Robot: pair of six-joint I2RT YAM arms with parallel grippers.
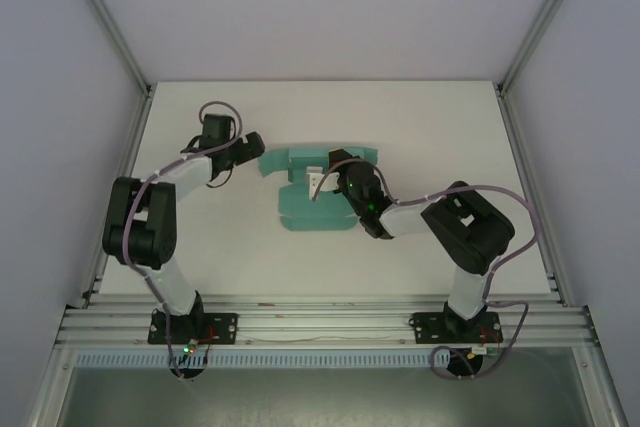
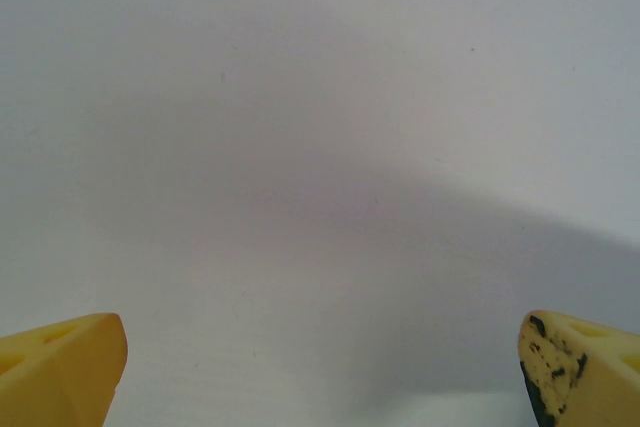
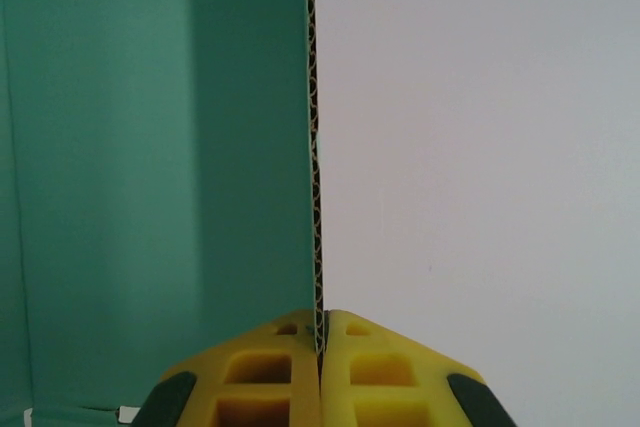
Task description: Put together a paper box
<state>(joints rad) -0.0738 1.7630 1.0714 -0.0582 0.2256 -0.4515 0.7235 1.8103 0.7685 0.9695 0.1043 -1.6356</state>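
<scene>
My right jaws are pressed together on the paper box [image 1: 300, 209], pinching one thin wall of its teal card between my yellow fingers [image 3: 265, 377]. Seen from my right wrist, that wall stands upright on edge, its corrugated rim running straight up from the pinch, with more teal card to its left and the bare white worktop [image 3: 480, 147] to its right. From above, the box lies near the middle of the worktop, mostly flat and unfolded, its flaps spread toward the far side and the left. My right wrist covers the held part, so which flap it is I cannot quite tell. My left jaws are spread wide over bare worktop, just beside the box's far-left flap. They look to be apart from it.
</scene>
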